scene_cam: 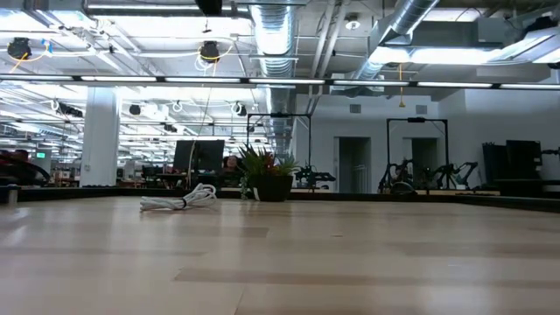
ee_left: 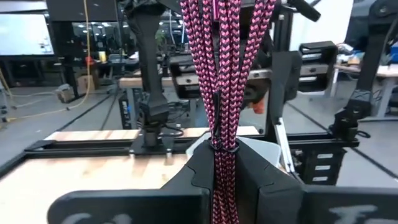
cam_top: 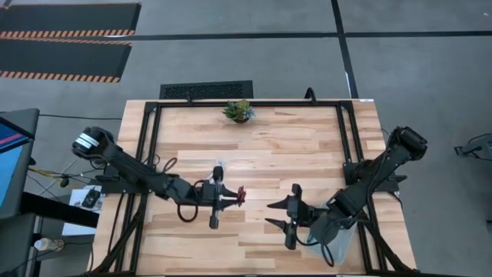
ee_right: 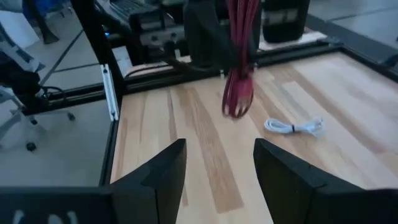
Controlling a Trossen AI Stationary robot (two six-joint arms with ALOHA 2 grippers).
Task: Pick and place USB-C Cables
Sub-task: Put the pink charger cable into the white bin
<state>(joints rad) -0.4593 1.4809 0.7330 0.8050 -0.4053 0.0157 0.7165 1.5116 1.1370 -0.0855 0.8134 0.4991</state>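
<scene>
**Maroon cable clamped in left gripper above the table centre**

At the left of the high view, the left arm reaches from the table's left edge toward the middle. Its left gripper (cam_top: 231, 196) is closed on the maroon USB-C cable (cam_top: 240, 195), which shows only as a small red patch from above. The left wrist view shows the cable's braided maroon-and-pink strands (ee_left: 219, 93) bundled tightly and pinched between the two dark fingers (ee_left: 199, 180); the upper end of the bundle is cut off by the picture edge. The right wrist view shows the same bundle (ee_right: 239, 87) hanging clear of the wood, with its lower loop above the surface.

Just behind the left gripper, the white USB-C cable (cam_top: 219, 171) lies coiled on the wooden table (cam_top: 307, 146); it is hard to make out from above but clear in the low view (scene_cam: 182, 200) and the right wrist view (ee_right: 295, 127). A small potted plant (cam_top: 239, 111) stands at the far edge of the table.

To the right, the right gripper (cam_top: 278, 214) is raised over the near side, its jaws standing apart and holding nothing. A translucent bin stands under the right arm; its contents cannot be made out.
</scene>
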